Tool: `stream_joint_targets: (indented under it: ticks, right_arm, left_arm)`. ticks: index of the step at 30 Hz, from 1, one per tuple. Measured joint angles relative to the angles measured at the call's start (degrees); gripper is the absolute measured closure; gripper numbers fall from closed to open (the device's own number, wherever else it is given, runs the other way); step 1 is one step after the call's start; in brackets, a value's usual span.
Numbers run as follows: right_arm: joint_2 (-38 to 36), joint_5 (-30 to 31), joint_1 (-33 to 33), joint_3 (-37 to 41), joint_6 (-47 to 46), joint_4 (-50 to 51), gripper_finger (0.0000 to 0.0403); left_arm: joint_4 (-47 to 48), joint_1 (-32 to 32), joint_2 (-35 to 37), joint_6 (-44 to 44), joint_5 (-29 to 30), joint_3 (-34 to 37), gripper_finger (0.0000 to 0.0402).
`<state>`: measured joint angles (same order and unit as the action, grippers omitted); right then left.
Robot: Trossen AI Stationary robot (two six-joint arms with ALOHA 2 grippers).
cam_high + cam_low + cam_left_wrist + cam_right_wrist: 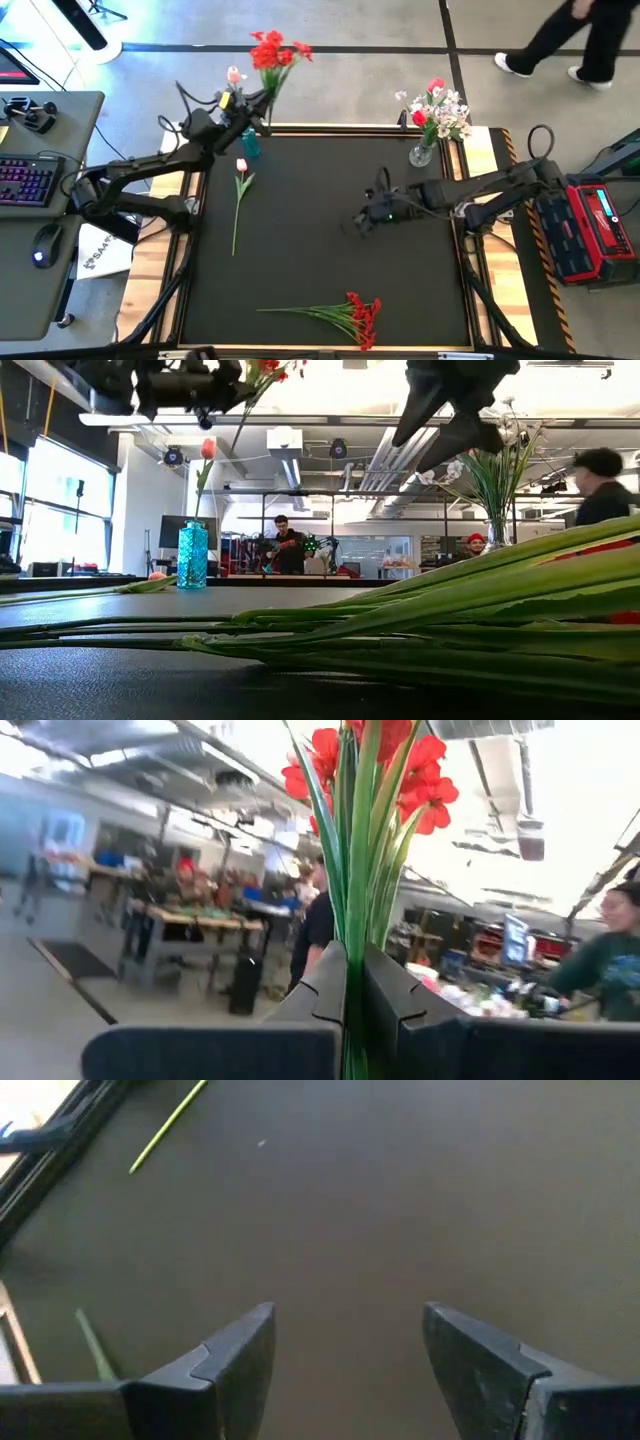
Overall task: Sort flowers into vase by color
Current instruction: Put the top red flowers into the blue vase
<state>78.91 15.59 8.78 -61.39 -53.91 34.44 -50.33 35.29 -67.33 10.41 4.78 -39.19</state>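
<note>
While left gripper (pixel 352 982) clamps red bunch (pixel 372 770) by stems above blue vase (pixel 249 143) at mat's far edge, right gripper (pixel 348 1342) hovers splayed, empty (mid-mat); tulip (pixel 240 192), second red bunch (pixel 350 315) lie on mat (pixel 320 230).

Both arms are dark, jointed links trailing black cables. The left gripper (pixel 352 1010) has matte black, flat-sided fingers (a notched step marks each inner edge); the right gripper (pixel 350 1370) has angular, wedge-shaped black fingers.

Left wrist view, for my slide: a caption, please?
Left gripper shut on the stems of a red bunch, lab behind.
</note>
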Motion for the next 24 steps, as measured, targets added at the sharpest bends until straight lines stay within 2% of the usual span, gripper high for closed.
stream_joint_targets:
  ticks: [9,14,24]
  right_arm:
    - [0.0,-3.4,-8.2,0.0,6.0,-1.9,0.0164]
    - [0.0,-6.3,-13.0,0.0,8.9,-5.0,0.0164]
    - [0.0,-9.8,-18.6,0.0,11.4,-8.1,0.0164]
  left_arm:
    - [-21.4,9.8,-0.5,-2.7,-1.3,12.8,0.0401]
    - [-31.2,14.6,-2.3,-2.1,-2.4,17.3,0.0401]
    - [-32.1,19.7,-3.3,-7.8,-12.5,17.8,0.0401]
